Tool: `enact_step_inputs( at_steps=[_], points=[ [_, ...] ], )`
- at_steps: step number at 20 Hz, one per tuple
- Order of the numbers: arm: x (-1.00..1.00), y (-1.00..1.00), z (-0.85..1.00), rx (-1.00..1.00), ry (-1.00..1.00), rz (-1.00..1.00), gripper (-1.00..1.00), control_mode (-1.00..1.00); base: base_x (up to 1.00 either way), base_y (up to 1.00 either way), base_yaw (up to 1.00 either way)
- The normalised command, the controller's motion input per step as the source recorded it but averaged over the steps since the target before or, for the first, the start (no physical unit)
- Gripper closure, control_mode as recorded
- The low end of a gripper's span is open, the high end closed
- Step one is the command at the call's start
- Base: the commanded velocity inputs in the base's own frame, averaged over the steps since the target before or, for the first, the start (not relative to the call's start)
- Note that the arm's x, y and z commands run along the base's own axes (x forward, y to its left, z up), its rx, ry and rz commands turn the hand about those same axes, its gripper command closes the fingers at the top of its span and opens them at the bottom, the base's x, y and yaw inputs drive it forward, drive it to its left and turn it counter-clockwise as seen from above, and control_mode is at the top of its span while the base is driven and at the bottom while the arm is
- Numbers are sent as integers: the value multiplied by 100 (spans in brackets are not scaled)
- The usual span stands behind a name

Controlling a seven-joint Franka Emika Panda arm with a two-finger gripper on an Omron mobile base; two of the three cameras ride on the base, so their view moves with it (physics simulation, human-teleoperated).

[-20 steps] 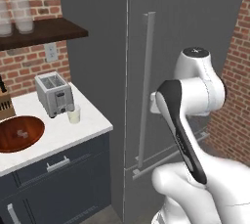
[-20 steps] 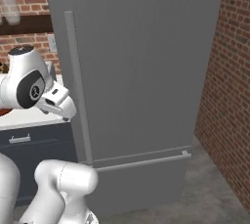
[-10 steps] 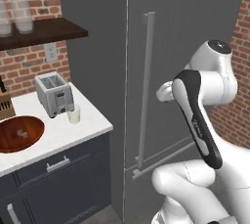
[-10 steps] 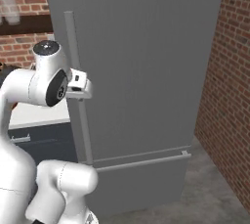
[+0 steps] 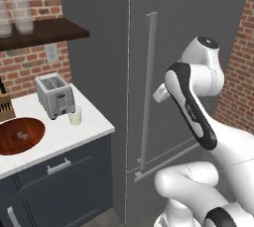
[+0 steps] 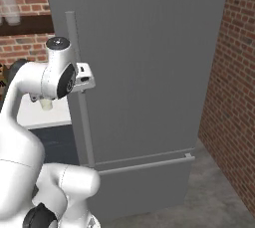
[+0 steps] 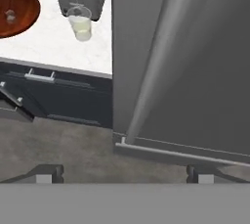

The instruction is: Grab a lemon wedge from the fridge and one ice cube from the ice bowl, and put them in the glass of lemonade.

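The fridge (image 5: 198,18) (image 6: 149,62) (image 7: 205,71) stands with its door shut, so the lemon wedge is hidden. Its long pale vertical handle (image 5: 149,87) (image 6: 79,112) (image 7: 161,56) runs down the door's left side. My gripper (image 5: 158,93) (image 6: 85,77) (image 7: 123,174) hovers just in front of that handle at mid height, open and holding nothing, with its fingertips (image 7: 46,173) set wide apart. On the white counter (image 5: 64,134) left of the fridge sits the glass of lemonade (image 5: 75,116) (image 7: 80,25). Further left is the reddish-brown ice bowl (image 5: 20,136) (image 7: 14,10).
A toaster (image 5: 54,94) stands behind the glass, with a knife block (image 5: 5,107) at the far left. A dark shelf (image 5: 44,32) above carries frosted jars (image 5: 22,18). Dark drawers (image 5: 59,171) sit under the counter. A brick wall (image 6: 234,97) closes the right side.
The arm has risen and swung forward, carrying the hand up and in toward the fridge handle. The gripper has stayed open. Counter items have not moved.
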Motion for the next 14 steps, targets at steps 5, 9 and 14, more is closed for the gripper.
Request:
enact_step_inputs(
  at_steps=[5,9,14],
  points=[
    [58,21,-3,-19,1,2,-100,-100,0,0,0],
    [41,0,-13,-2,-7,0,-100,-100,0,0,0],
    [38,0,-6,0,-12,0,-100,-100,0,0,0]
  ],
)
